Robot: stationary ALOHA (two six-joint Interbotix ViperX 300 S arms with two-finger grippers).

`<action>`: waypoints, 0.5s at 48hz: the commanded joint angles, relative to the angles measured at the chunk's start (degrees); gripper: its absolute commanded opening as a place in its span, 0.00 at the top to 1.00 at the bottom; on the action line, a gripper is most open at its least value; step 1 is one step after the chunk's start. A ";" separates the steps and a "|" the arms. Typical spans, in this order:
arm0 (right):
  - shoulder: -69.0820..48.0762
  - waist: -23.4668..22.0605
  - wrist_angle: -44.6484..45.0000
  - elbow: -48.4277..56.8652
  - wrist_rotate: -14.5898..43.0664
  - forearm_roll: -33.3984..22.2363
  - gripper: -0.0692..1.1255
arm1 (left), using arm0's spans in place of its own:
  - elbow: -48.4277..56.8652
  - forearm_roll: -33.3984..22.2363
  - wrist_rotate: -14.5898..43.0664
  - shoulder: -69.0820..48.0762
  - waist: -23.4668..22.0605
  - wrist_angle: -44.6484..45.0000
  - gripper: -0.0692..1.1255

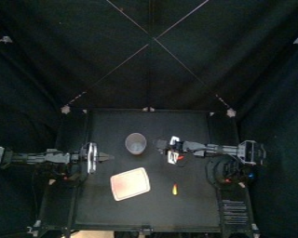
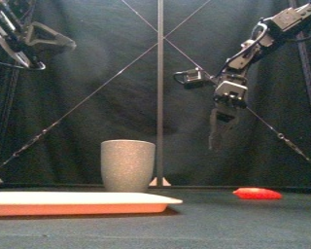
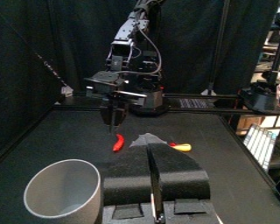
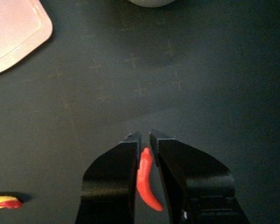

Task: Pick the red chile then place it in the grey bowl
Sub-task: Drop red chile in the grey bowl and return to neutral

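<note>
Two arms stood at a black tabletop [image 1: 108, 125]. The right jaws, raised clear of the surface just right of a tall grey speckled cup [image 1: 137, 141], were part open above a slender red toy chile [image 4: 146, 175]. The chile lay below them, on the tabletop and outside the cup. The left jaws were pressed together and empty at the tabletop's left side, near the cup. A flat pink tray [image 1: 131, 185] lay in front of the cup and apart from it. A small yellow-and-red toy [image 1: 175, 191] lay on the surface just right of the tray.
</note>
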 commanded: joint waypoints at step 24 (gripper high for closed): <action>-0.53 -2.72 0.00 8.26 0.35 5.71 0.12 | -0.70 0.09 0.09 0.09 0.26 -0.26 0.97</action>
